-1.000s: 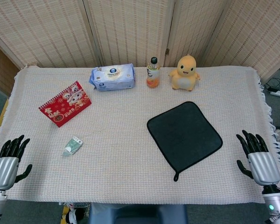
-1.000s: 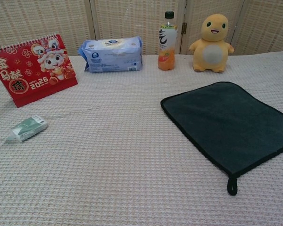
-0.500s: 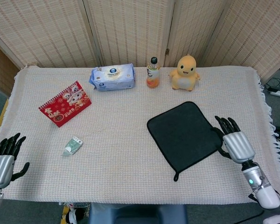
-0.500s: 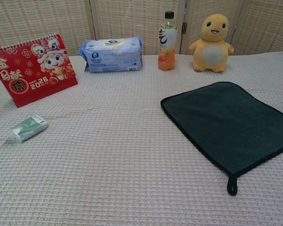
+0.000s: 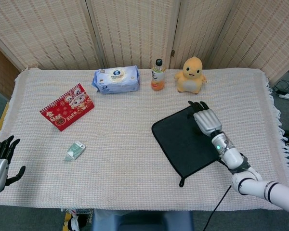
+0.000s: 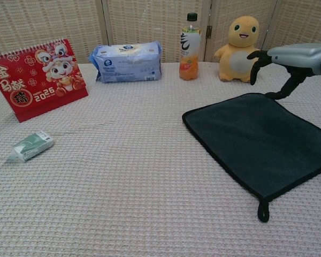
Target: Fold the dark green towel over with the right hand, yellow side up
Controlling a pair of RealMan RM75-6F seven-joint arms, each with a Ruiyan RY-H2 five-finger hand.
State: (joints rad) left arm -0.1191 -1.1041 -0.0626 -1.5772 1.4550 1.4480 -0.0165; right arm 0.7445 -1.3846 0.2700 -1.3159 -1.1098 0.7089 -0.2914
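The dark green towel [image 5: 183, 142] [image 6: 262, 142] lies flat on the right half of the table, dark side up, its hanging loop at the near corner. My right hand [image 5: 205, 119] [image 6: 289, 61] hovers over the towel's far corner, fingers apart and pointing toward the back of the table, holding nothing. In the chest view it hangs above the cloth without touching it. My left hand [image 5: 0, 161] rests open at the table's near left edge, far from the towel.
A yellow plush toy [image 5: 190, 75] and an orange drink bottle [image 5: 157, 75] stand just behind the towel. A blue wipes pack [image 5: 116, 79], a red desk calendar [image 5: 67, 106] and a small green packet [image 5: 75, 150] lie on the left half.
My right hand has travelled from the table's near right edge leftward and away, ending over the towel's far corner. The left hand has drifted slightly up and left. The towel has not moved.
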